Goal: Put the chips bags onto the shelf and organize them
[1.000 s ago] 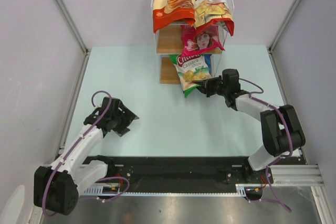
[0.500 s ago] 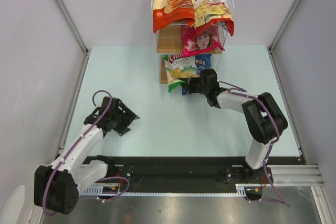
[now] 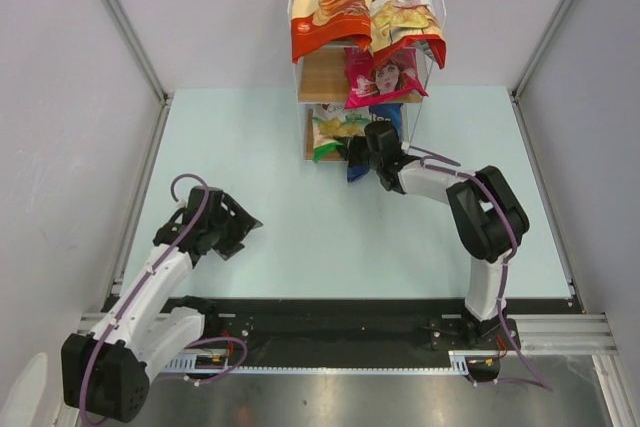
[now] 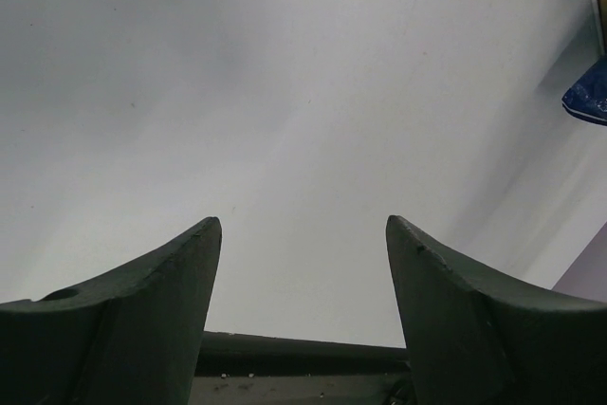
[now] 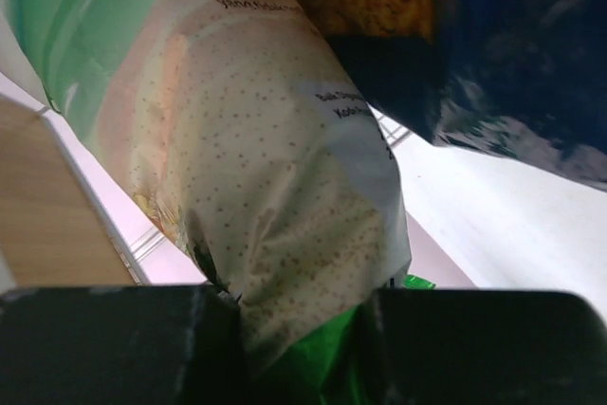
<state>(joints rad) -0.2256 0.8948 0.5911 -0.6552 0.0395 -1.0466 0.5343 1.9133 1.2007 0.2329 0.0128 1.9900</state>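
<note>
The shelf (image 3: 318, 75) stands at the back. The orange-and-cream bag (image 3: 328, 2) and the red Chuba bag (image 3: 405, 15) lean on its top tier. The pink bag (image 3: 382, 75) sits on the middle tier. My right gripper (image 3: 362, 147) is shut on the green Chuba bag (image 3: 338, 130), which lies over the bottom board; its back fills the right wrist view (image 5: 256, 187). The blue Doritos bag (image 3: 385, 117) stands beside it and also shows in the right wrist view (image 5: 512, 54). My left gripper (image 3: 240, 232) is open and empty over the table, far left of the shelf.
White frame posts (image 3: 120, 27) and grey walls bound the pale table (image 3: 300, 237) on both sides. A black rail (image 3: 330, 332) with the arm bases runs along the near edge. A corner of the blue bag shows in the left wrist view (image 4: 588, 97).
My right gripper has moved left and toward the shelf, carrying the green bag further onto the bottom tier. The left arm has barely shifted.
</note>
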